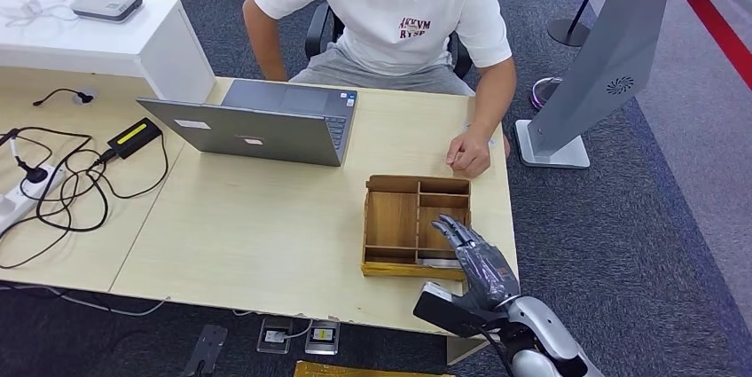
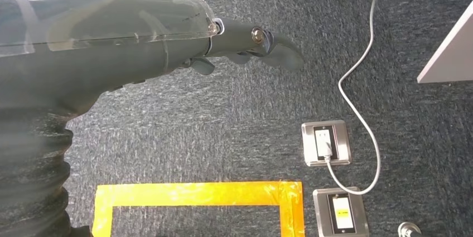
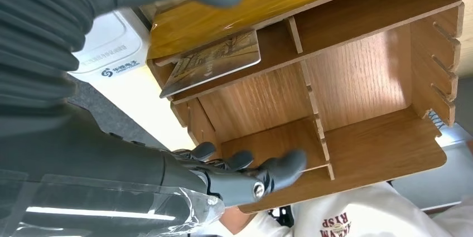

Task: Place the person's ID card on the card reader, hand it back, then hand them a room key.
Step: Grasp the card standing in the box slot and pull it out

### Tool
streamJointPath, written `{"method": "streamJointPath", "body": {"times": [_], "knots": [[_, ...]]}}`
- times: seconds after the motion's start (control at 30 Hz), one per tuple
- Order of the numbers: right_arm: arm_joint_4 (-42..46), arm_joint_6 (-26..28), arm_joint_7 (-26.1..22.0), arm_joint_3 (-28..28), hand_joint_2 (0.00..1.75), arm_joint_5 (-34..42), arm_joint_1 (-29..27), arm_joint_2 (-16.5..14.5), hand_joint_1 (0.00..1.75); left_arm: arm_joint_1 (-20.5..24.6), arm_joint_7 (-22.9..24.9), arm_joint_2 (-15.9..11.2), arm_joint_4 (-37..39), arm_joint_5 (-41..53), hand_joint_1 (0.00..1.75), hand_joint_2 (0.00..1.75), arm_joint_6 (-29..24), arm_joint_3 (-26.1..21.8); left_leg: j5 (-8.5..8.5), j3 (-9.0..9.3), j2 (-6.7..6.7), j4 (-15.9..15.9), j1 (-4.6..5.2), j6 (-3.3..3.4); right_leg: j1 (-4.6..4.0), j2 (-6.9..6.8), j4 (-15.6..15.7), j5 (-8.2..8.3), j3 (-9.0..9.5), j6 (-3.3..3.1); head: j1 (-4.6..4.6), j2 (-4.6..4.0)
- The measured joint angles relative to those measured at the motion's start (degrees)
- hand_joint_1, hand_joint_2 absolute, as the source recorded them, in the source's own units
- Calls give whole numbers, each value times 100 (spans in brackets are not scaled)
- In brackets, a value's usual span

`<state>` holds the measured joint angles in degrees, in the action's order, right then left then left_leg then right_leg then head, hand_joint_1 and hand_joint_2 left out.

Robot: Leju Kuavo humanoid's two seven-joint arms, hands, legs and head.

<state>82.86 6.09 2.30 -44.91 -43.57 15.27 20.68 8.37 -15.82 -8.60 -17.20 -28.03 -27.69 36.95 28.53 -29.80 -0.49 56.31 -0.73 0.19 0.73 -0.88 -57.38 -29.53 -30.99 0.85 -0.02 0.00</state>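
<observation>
The robot's right hand (image 1: 480,261), fingers spread and holding nothing, hovered over the compartmented wooden tray (image 1: 391,218); a patterned brown card (image 3: 215,64) lay flat in the near slot, just below its thumb.

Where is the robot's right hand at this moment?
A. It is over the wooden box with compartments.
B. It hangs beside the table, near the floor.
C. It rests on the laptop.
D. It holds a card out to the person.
A: the head view shows the right hand reaching over the near right corner of the wooden box, and the right wrist view shows its fingers beside the dividers, apart from the card lying inside.
</observation>
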Motion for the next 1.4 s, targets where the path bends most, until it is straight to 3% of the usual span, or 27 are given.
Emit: {"method": "streamJointPath", "body": {"times": [0.93, 1.4], "knots": [[9, -192, 141, -3, 175, 218, 37, 11, 175, -14, 22, -3, -184, -56, 0, 175, -86, 178, 0, 1, 0, 0, 0, 0, 0, 0, 0, 0, 0, 0, 0, 0], [223, 176, 83, 253, 175, 294, 270, 19, 175, -42, -84, 10, -273, -323, 0, 175, -227, 296, -1, 3, 1, 0, 0, 0, 0, 2, 0, 1, 0, 1, -1, 0]]}}
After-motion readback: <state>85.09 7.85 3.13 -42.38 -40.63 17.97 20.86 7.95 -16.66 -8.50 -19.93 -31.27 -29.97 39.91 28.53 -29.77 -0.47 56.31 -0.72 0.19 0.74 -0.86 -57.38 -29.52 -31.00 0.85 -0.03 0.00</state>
